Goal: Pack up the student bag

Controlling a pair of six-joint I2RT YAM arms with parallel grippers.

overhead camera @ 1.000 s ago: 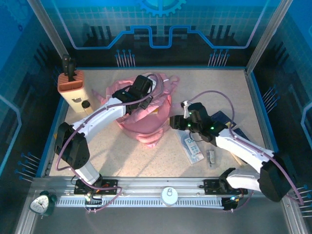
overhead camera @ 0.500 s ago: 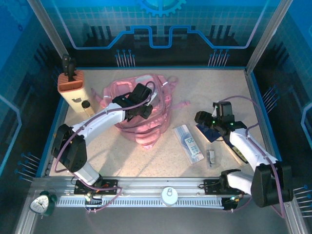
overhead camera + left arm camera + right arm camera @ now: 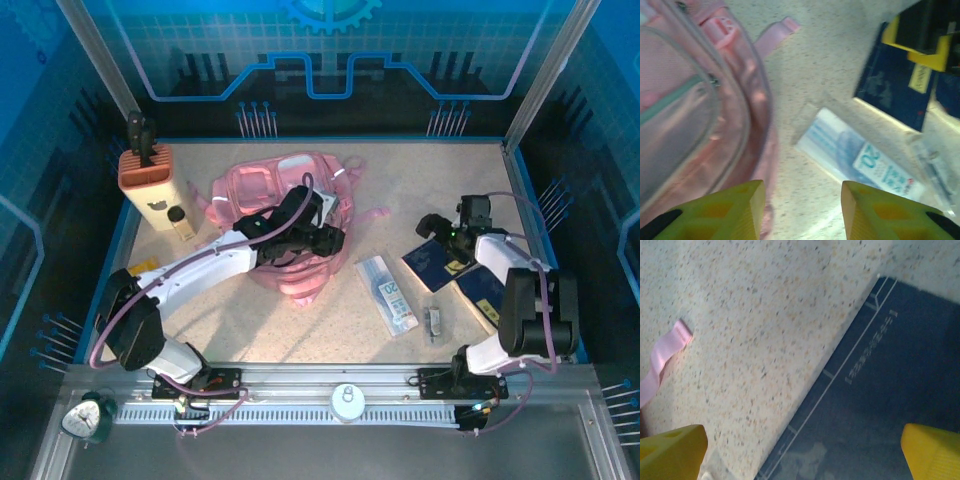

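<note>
On the table, student bag (image 3: 258, 186): it is lying slumped left of centre on the speckled table (image 3: 330, 330), with its lighter front pocket facing up. A loose pink strap (image 3: 375, 213) is trailing out to its right.
Left gripper (image 3: 324, 240): you are holding it over the bag's right edge. In your left wrist view its yellow fingers (image 3: 740, 210) are standing apart with nothing between them (bare tabletop is showing through the gap).
Right gripper (image 3: 433, 226): you are hovering it above the edge of a dark blue booklet (image 3: 437, 262). Its fingers (image 3: 675, 445) are standing wide apart, gripping nothing.
Second booklet (image 3: 482, 290): it is lying just beside the first, close to your right arm.
Clear packet (image 3: 390, 292): it is lying flat between the bag and the booklets, touching neither, and is showing a printed "20".
Small clear item (image 3: 433, 322): it is sitting near the packet's right side, too small to name.
Orange block (image 3: 145, 168): it is standing at the back-left corner, with a small bottle (image 3: 180, 222) just beside it.
</note>
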